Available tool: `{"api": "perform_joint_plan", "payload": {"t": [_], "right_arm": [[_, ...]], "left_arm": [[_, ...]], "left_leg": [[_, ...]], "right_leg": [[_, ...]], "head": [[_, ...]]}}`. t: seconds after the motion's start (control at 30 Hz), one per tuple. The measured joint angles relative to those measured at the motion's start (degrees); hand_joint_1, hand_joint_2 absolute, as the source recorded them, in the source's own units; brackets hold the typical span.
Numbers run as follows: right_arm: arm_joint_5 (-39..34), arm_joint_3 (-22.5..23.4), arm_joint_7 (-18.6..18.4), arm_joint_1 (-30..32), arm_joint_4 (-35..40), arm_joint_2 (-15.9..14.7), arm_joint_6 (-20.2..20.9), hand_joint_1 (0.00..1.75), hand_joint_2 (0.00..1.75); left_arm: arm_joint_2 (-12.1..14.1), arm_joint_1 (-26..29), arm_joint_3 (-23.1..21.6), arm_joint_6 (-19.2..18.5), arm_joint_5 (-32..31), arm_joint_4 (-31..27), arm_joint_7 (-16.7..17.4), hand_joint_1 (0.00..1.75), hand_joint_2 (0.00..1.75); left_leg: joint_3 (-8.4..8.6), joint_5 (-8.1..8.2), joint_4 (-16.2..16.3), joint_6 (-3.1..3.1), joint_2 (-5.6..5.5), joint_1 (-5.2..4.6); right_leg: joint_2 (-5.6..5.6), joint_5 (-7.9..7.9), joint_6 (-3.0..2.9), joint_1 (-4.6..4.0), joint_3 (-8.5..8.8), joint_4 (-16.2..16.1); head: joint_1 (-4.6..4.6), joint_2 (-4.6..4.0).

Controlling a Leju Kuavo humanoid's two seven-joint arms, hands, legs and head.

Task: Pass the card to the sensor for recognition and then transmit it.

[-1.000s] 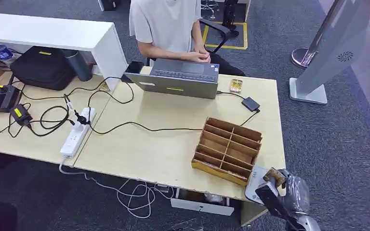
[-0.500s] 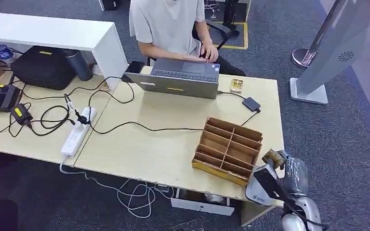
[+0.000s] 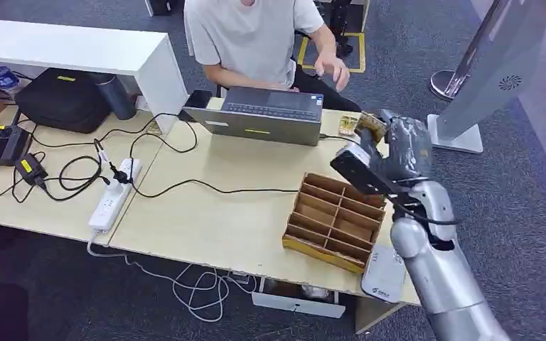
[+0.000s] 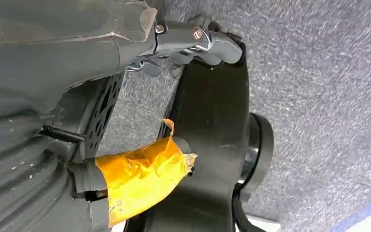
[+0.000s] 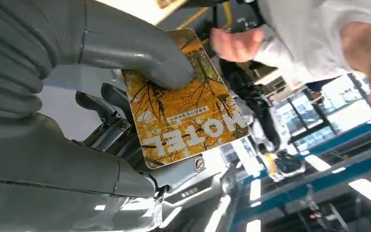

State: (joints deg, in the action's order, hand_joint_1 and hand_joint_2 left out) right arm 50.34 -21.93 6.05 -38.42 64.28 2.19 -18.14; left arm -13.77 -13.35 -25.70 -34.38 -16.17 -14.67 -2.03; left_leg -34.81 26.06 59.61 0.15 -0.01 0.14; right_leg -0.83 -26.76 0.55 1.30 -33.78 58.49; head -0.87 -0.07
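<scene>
Right robot hand [image 3: 398,150] risen from desk edge — above wooden tray [image 3: 336,220], thumb pinning card [image 5: 183,116]

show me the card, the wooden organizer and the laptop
card [image 5: 183,116], right wrist view, middle of its printed face
wooden organizer [image 3: 335,220], head view, central dividers
laptop [image 3: 263,124], head view, back of its lid

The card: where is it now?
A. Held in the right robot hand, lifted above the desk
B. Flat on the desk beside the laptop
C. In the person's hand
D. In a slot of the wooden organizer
A: the right robot hand pinches the card under its thumb, raised over the desk.
</scene>
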Motion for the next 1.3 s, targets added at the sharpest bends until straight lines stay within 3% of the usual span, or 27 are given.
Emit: {"api": "perform_joint_plan", "payload": {"t": [0.33, 0.63, 0.67, 1.3], "right_arm": [[1.31, -5.46, -3.19, -13.59, -18.51, 7.19, -1.53, 1.75, 1.75], [3.04, -7.06, -3.67, -17.27, -28.89, 9.68, -3.08, 1.75, 1.75], [2.97, -7.06, -3.58, -17.26, -29.56, 9.70, -3.15, 0.00, 1.75], [-0.05, -6.79, 0.29, -16.82, -33.94, 9.68, -5.90, 0.00, 1.75]], "left_arm": [[0.00, 0.00, 0.00, -1.46, 1.38, 0.00, 2.82, 0.00, 1.75], [0.02, 0.01, 0.00, -1.66, 2.75, 0.02, 4.92, 0.00, 1.75], [0.02, 0.02, 0.00, -1.70, 2.80, 0.02, 5.07, 0.00, 1.75], [0.07, 0.06, 0.00, -2.10, 3.41, 0.04, 5.09, 0.00, 1.75]], "left_leg": [[-0.04, -0.02, 0.01, 0.02, -0.03, 0.00], [-0.04, -0.02, 0.01, 0.02, -0.05, 0.00], [-0.04, -0.02, 0.01, 0.02, -0.05, 0.00], [-0.04, -0.02, 0.01, 0.02, -0.04, 0.00]], "right_leg": [[0.03, 0.00, 0.01, 0.00, 0.00, -0.02], [0.05, 0.01, 0.01, 0.00, 0.01, -0.04], [0.05, 0.01, 0.01, 0.00, 0.01, -0.03], [0.03, 0.03, 0.01, 0.00, -0.02, -0.04]], "head": [[0.02, 0.00], [0.00, 0.00], [0.04, 0.00], [0.02, 0.00]]}}
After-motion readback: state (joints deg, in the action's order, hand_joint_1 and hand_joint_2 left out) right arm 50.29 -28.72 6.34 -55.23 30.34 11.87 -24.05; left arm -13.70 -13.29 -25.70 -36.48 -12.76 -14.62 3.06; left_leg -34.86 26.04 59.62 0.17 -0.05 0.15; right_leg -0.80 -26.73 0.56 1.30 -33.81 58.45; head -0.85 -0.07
